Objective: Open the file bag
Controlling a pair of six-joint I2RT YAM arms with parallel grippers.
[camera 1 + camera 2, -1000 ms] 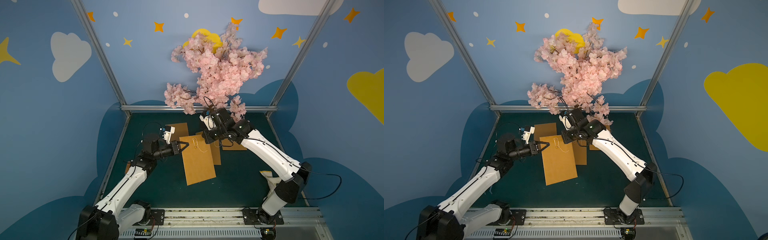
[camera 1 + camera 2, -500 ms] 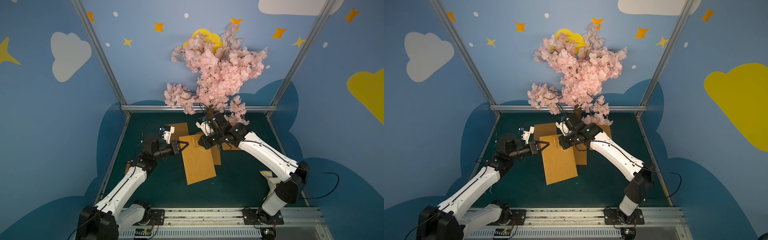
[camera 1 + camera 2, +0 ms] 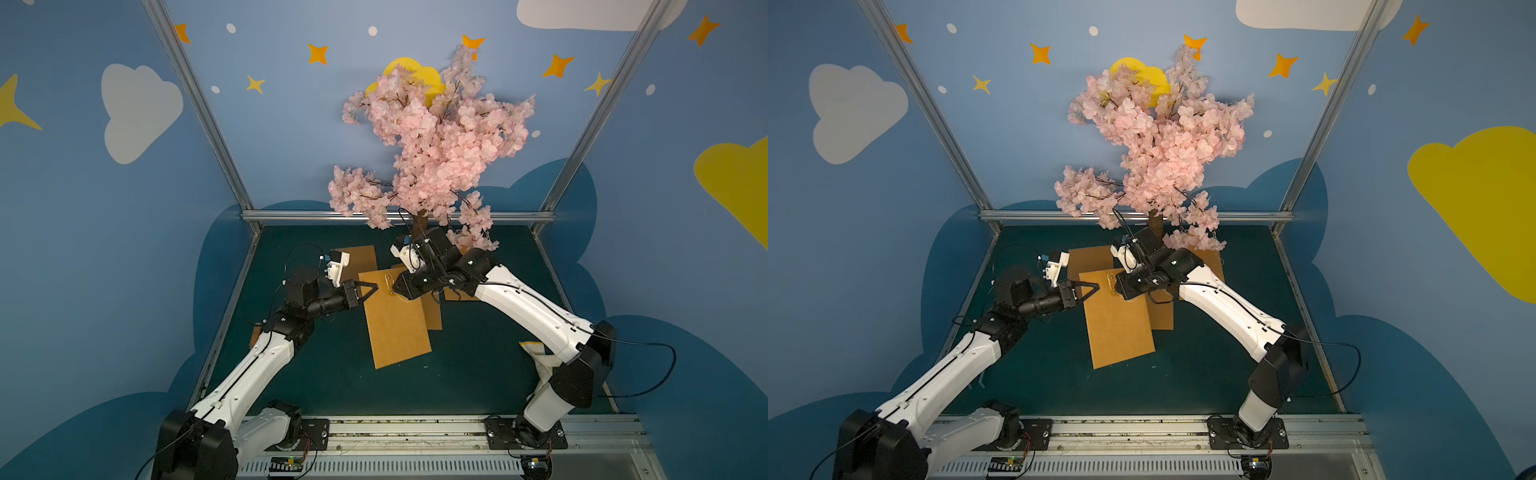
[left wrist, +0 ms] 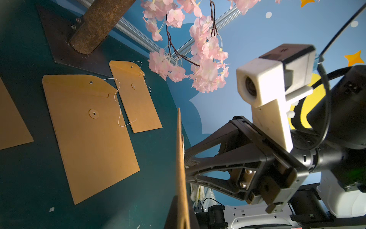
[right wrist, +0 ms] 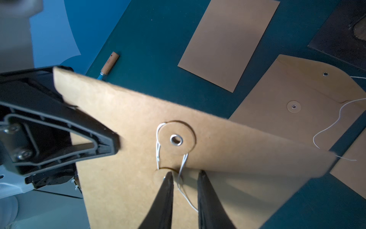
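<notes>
The file bag [image 3: 397,324] is a brown kraft envelope, raised off the green table at its top end and seen in both top views [image 3: 1117,328]. My left gripper [image 3: 374,287] is shut on its top left edge, which runs edge-on between the jaws in the left wrist view [image 4: 180,158]. My right gripper [image 5: 185,174] stands slightly open at the closure, just under the folded flap [image 5: 138,111]. The white string [image 5: 183,160] runs from the upper disc [image 5: 176,139] down between the two fingers. The lower disc is partly hidden behind one finger.
Other brown envelopes lie flat on the table: a large one [image 4: 89,128], a small one [image 4: 136,99], another behind the left wrist [image 3: 357,257]. The blossom tree's trunk [image 3: 419,220] stands at the back. A cork-coloured stick [image 5: 110,63] lies left, a cloth [image 3: 540,357] right.
My right gripper has moved left and down onto the closure, and its jaws have parted from shut to a narrow gap. The left gripper holds the bag where it was.
</notes>
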